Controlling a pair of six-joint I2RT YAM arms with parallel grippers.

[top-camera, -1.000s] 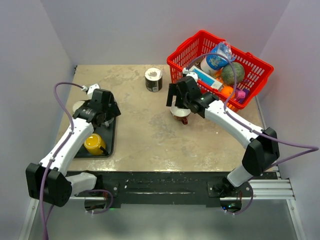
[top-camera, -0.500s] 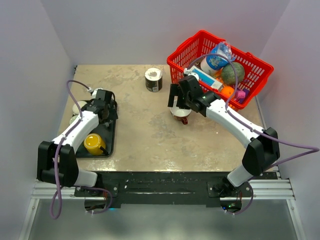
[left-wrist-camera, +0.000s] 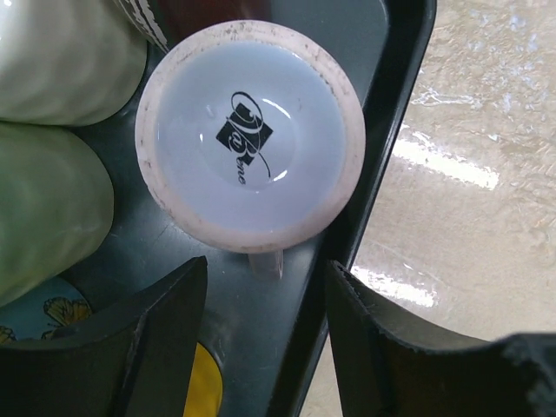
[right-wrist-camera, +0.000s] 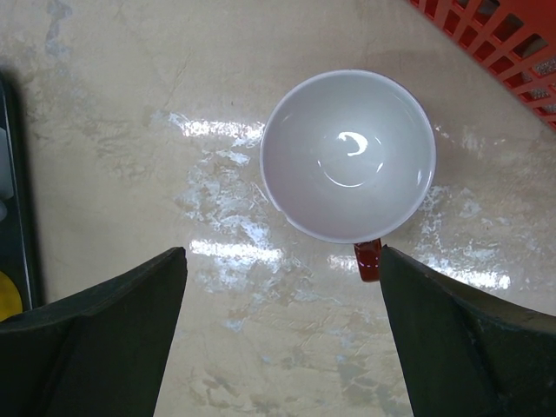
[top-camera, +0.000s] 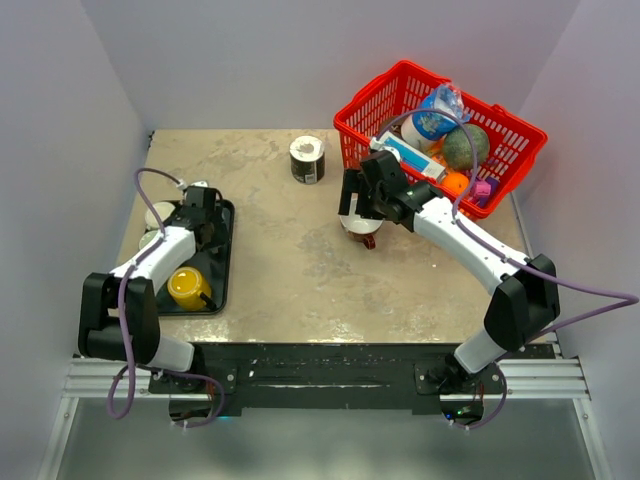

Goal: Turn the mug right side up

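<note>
Left end effector [left-wrist-camera: 265, 272] has reached the upside-down mug [left-wrist-camera: 250, 143], half open, seemingly gripping nothing; right end effector [right-wrist-camera: 282, 256] wide open

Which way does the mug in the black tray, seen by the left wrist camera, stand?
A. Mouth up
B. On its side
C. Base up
C: the mug shows its flat base with a printed logo to the camera as it stands in the black tray.

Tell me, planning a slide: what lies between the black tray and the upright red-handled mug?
Only bare tabletop between tray and mug, shown in the right wrist view.
</note>
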